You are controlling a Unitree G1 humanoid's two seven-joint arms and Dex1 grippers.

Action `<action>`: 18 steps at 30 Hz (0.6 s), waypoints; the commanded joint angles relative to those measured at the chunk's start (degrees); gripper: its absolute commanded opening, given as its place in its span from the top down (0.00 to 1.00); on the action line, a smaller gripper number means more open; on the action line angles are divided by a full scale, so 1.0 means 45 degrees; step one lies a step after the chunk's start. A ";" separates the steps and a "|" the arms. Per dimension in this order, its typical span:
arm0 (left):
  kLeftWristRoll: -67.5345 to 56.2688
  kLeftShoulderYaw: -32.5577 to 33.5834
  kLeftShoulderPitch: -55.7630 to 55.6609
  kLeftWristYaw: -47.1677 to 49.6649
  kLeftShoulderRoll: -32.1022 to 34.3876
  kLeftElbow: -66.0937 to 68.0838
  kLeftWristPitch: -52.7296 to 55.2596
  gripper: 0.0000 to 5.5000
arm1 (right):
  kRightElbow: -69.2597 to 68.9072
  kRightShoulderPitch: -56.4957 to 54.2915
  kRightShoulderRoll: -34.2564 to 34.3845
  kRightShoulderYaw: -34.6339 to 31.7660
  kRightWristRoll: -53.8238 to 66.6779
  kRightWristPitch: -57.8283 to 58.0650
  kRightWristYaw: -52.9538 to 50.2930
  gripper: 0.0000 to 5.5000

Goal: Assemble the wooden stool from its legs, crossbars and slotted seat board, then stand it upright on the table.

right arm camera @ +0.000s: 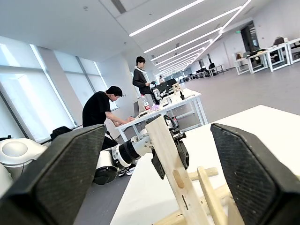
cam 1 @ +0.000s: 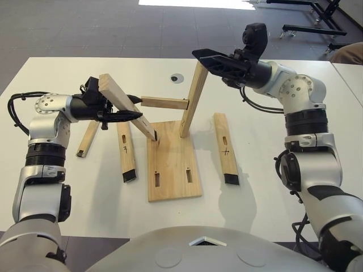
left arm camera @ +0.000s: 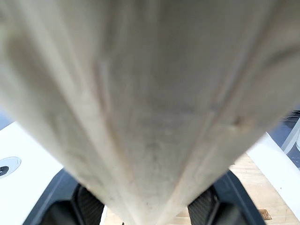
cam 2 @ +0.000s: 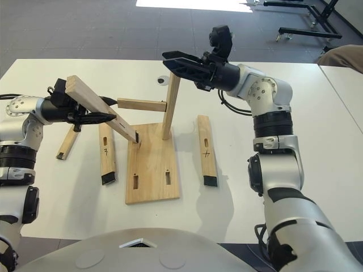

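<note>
The seat board (cam 1: 173, 170) is lying flat on the table (cam 1: 266, 187), with an upright leg (cam 1: 193, 102) standing in its 1 o'clock slot. The left end effector (cam 1: 135, 115) is clamping a tilted leg (cam 1: 116, 90), its tip seemingly in the 11 o'clock slot. The right end effector (cam 1: 212, 67) is hovering with its fingers apart.

A wooden leg (left arm camera: 150, 108) looms right up against the lens, its pale grain blurred. The left gripper (left arm camera: 145, 211) clamps it, with a black ribbed pad (left arm camera: 89, 206) on each flank. Behind lies the white table (left arm camera: 28, 150), with a round cable grommet (left arm camera: 6, 167) at eight o'clock and the seat board (left arm camera: 253, 176) at four o'clock.
</note>
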 commanded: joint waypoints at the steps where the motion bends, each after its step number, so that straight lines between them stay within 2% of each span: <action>1: 0.0487 -0.0414 0.0105 -0.0010 -0.0191 0.0130 0.0078 0.63 | 0.0319 -0.0761 -0.0025 -0.0395 -0.0265 -0.0024 0.0507 0.26; 9: 0.0390 -0.0223 0.0047 0.0151 -0.0358 0.0270 0.0040 0.63 | 0.0312 -0.0189 -0.0340 0.0903 -0.2205 -0.0399 0.1555 0.26; 18: 0.0228 0.0165 -0.0170 0.0356 -0.0573 0.1058 0.0160 0.63 | -0.1471 0.1021 -0.0995 0.1678 -0.2382 0.0320 0.2622 0.26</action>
